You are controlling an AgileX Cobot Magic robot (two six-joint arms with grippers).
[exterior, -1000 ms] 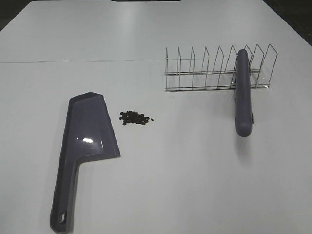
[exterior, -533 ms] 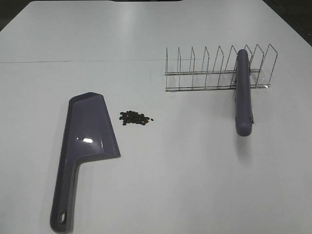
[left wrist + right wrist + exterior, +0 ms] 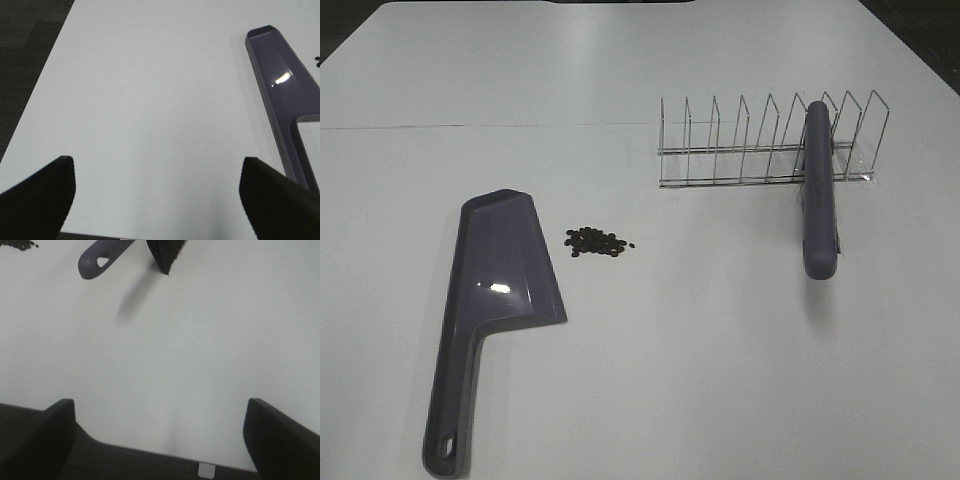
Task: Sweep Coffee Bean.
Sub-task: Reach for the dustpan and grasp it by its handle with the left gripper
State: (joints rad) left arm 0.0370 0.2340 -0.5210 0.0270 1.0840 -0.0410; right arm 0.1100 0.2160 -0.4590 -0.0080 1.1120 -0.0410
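A small patch of dark coffee beans (image 3: 598,242) lies on the white table, just right of the purple dustpan (image 3: 495,290), whose handle points toward the front edge. A purple brush (image 3: 818,190) leans in a wire rack (image 3: 760,150) at the right, handle end toward the front. The left wrist view shows the dustpan (image 3: 280,95) and a few beans (image 3: 317,62) at its edge. The right wrist view shows the brush handle (image 3: 102,257), its black bristles (image 3: 165,252) and some beans (image 3: 20,245). My left gripper (image 3: 160,197) and right gripper (image 3: 160,440) are open, empty and outside the high view.
The table's front edge shows in the right wrist view (image 3: 150,452). Dark floor (image 3: 25,45) lies beyond the table's left side. A seam (image 3: 480,125) crosses the table at the back.
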